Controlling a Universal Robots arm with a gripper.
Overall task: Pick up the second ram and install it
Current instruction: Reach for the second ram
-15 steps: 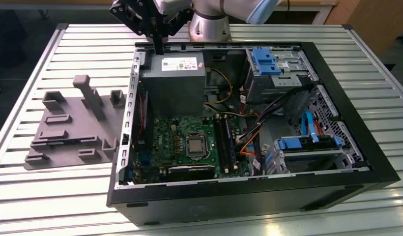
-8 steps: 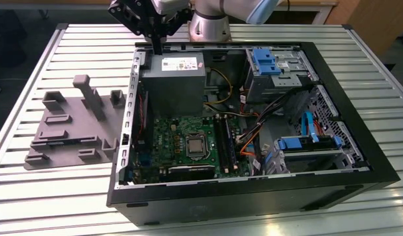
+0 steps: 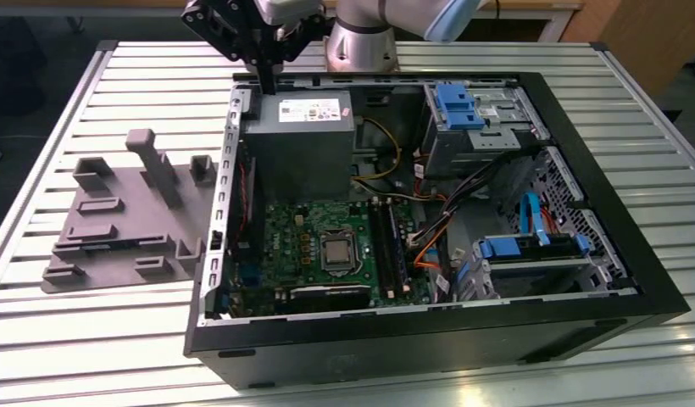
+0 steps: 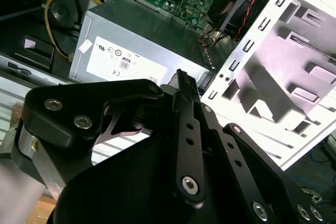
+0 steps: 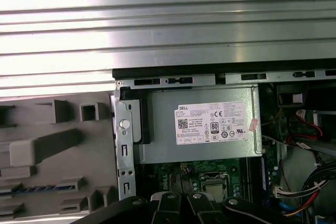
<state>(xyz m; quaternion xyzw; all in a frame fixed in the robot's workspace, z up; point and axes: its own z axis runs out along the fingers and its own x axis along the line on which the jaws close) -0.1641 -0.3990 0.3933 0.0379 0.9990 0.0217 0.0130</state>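
Fingers of the gripper (image 3: 264, 88) are pressed together, empty, over the twelve o'clock wall of the case (image 3: 438, 339). The memory stick (image 5: 31, 188) is judged stood edgewise in the holder (image 3: 110, 254) at nine o'clock, so it can be pinched.

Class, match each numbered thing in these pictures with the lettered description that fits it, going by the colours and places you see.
Things:
1 power supply
2 motherboard
3 drive brackets
4 parts holder

Descriptions:
A blue, inside the case
B grey, on the table outside the case
C green board
D grey box with a white label

Pairs: 1-D; 2-C; 3-A; 4-B
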